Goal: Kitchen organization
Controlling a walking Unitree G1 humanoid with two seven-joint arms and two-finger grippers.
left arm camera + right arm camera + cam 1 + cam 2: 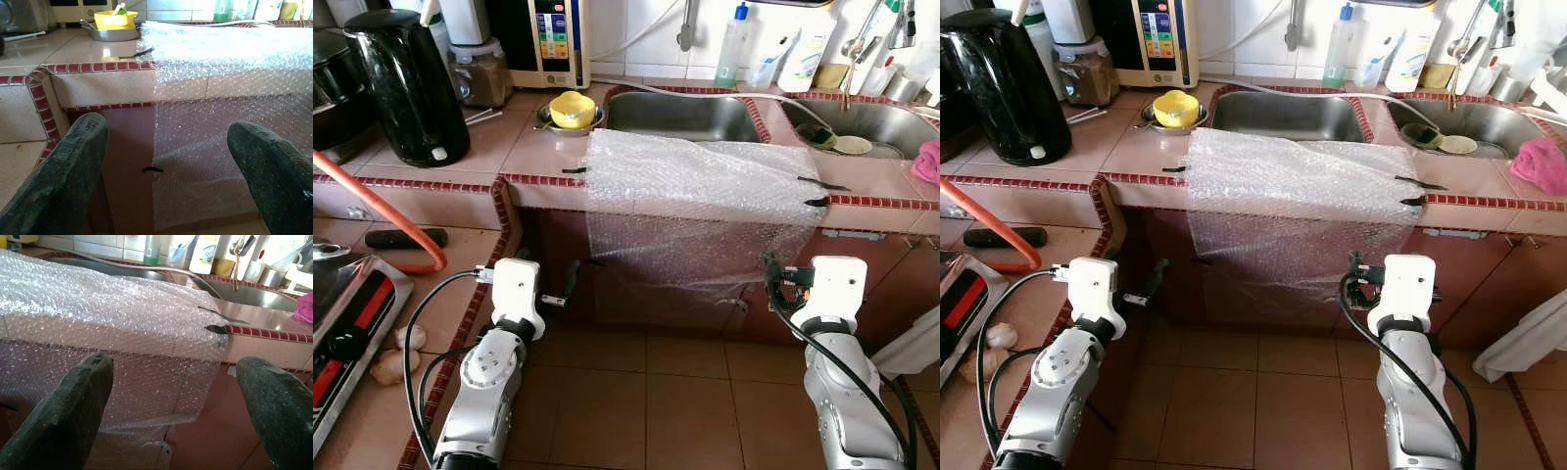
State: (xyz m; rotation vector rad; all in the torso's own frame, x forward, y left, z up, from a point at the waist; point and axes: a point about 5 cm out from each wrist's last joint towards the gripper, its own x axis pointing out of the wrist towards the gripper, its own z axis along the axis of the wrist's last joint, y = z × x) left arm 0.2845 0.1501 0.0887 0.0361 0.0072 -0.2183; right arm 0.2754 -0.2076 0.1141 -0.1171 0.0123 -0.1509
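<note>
Both pincers, left [166, 171] and right [173, 406], fingers apart, face the taped bubble wrap [695, 186] draped over the desk [538, 152]; gripping its hanging edge likely comes next.

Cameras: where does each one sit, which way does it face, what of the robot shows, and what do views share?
Left eye view: on the head, looking forward and down at the counter; both silver arms show.
Right eye view: same head, same scene, shifted sideways.
Left wrist view: on the left arm, looking along the open left gripper at the bubble wrap edge.
Right wrist view: on the right arm, looking along the open right gripper at the wrap's other end.
Shared: all show the bubble wrap draped over the counter.
</note>
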